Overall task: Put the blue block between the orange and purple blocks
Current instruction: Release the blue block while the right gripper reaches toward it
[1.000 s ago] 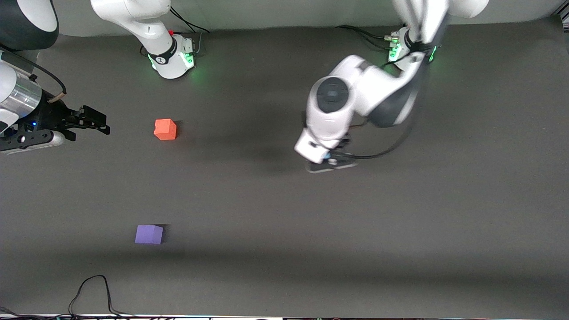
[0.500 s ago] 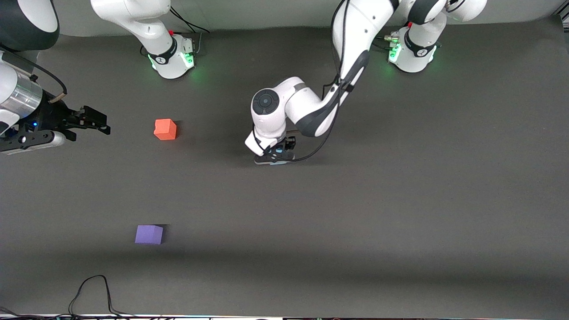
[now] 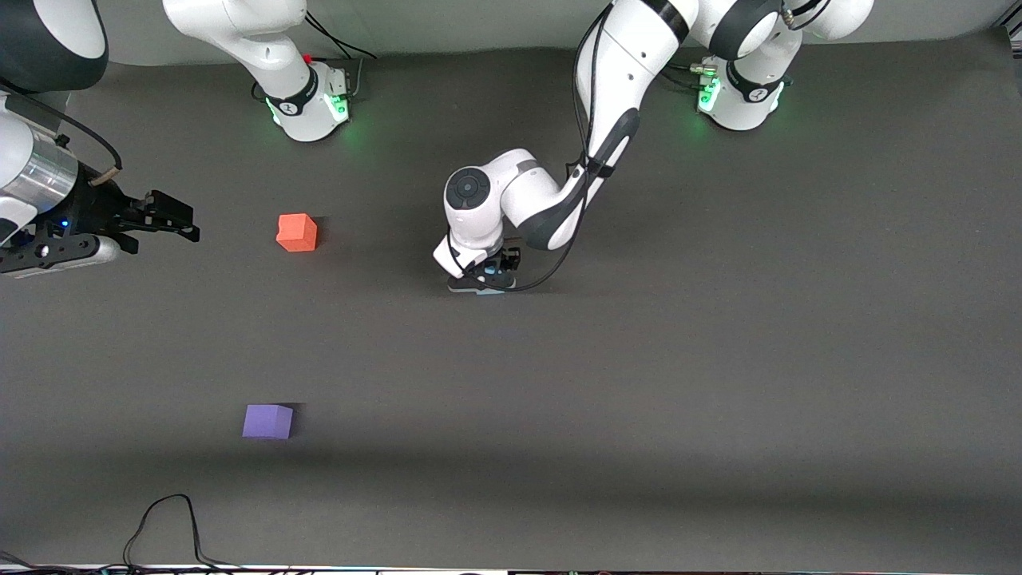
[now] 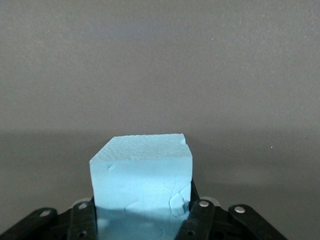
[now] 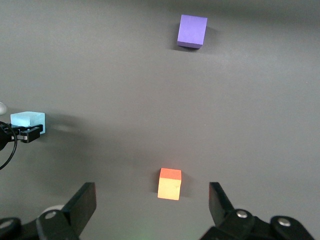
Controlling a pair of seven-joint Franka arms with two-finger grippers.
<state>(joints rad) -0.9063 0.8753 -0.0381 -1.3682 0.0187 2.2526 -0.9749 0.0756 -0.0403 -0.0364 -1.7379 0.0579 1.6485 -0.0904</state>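
Observation:
My left gripper [image 3: 481, 281] is opening around the light blue block [image 3: 489, 291], low over the middle of the table. In the left wrist view the blue block [image 4: 142, 180] sits between the black fingers [image 4: 200, 217]. The orange block [image 3: 297, 232] lies toward the right arm's end of the table. The purple block [image 3: 267, 421] lies nearer to the front camera than the orange one. My right gripper [image 3: 164, 217] waits open and empty beside the orange block, at the table's end. The right wrist view shows the orange block [image 5: 170, 184], the purple block [image 5: 192, 31] and the blue block [image 5: 28, 121].
The two arm bases [image 3: 307, 100] [image 3: 738, 92] stand at the table's farthest edge from the front camera. A black cable [image 3: 164, 511] loops on the mat at the edge nearest to the front camera, nearer than the purple block.
My left arm has swung toward the right arm's end of the table with the blue block in its gripper, fast at first, then slowing. The right arm has not moved.

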